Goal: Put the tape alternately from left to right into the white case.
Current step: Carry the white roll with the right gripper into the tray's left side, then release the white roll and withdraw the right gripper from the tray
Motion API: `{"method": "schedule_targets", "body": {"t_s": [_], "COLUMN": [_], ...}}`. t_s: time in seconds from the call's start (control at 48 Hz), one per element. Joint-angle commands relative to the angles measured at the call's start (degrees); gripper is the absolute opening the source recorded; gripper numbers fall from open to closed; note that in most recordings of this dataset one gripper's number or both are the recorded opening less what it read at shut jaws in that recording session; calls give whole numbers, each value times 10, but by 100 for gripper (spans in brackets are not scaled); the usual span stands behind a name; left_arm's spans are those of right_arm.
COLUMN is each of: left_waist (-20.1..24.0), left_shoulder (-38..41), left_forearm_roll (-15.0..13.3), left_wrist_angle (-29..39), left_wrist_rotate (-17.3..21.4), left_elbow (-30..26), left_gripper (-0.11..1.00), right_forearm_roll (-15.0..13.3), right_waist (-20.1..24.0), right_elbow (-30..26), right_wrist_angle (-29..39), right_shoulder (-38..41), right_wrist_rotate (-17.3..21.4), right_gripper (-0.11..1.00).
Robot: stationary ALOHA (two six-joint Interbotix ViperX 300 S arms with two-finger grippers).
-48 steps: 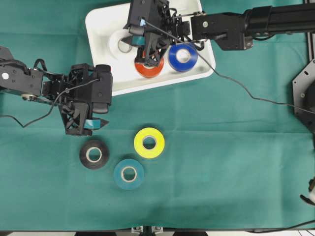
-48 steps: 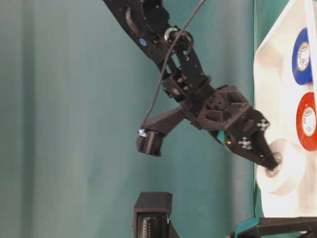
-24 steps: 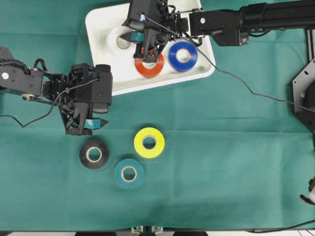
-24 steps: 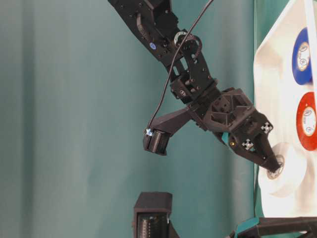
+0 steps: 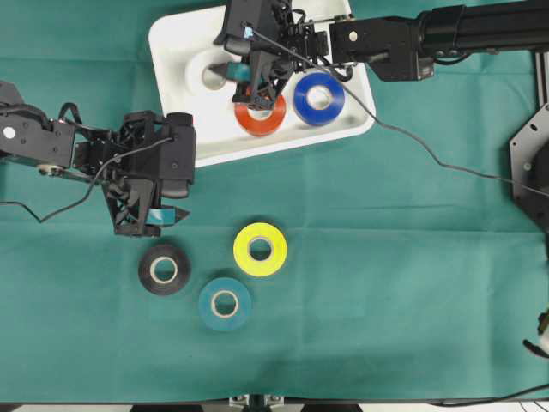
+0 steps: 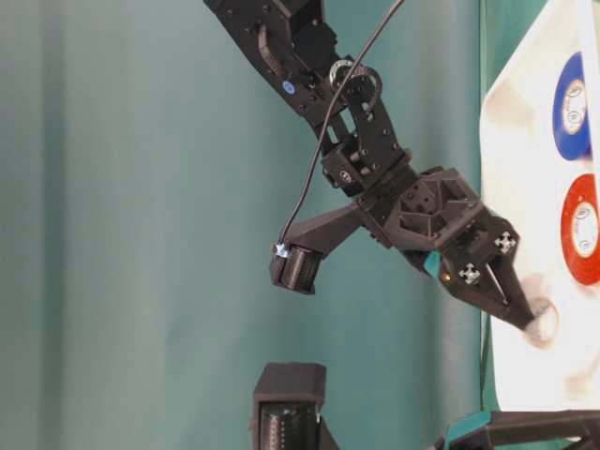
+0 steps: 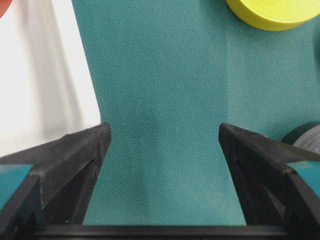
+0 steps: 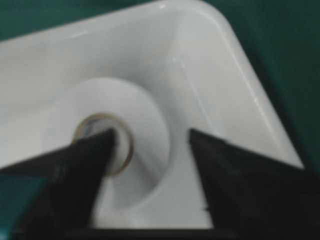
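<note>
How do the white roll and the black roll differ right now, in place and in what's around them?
The white roll lies inside the white case; the black roll lies outside it on the green cloth. The open right gripper has one finger in the white roll's core; the open left gripper hangs just above the black roll, apart from it. Both lie flat with pale cores.

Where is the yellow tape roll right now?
In the overhead view the yellow tape roll lies on the green cloth near the middle, outside the white case, just right of the black roll and above the teal roll.
</note>
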Motion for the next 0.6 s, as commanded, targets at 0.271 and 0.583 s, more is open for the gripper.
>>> {"method": "schedule_targets", "body": {"t_s": [0.271,0.583], "left_waist": [-1,0], "left_shoulder": [-13,-13], "left_forearm_roll": [-1,-2], "left_wrist_angle": [-4,-4], "left_wrist_rotate": [0,-1], "left_elbow": [-6,-4], "left_gripper": [66,66], "right_forearm_roll": [-1,-1], "right_waist": [1,42], "right_elbow": [-9,38], "right_wrist_angle": [-3,-3], "right_shoulder": [-12,-76], "right_wrist_rotate": [1,2], "right_gripper": [81,81]}}
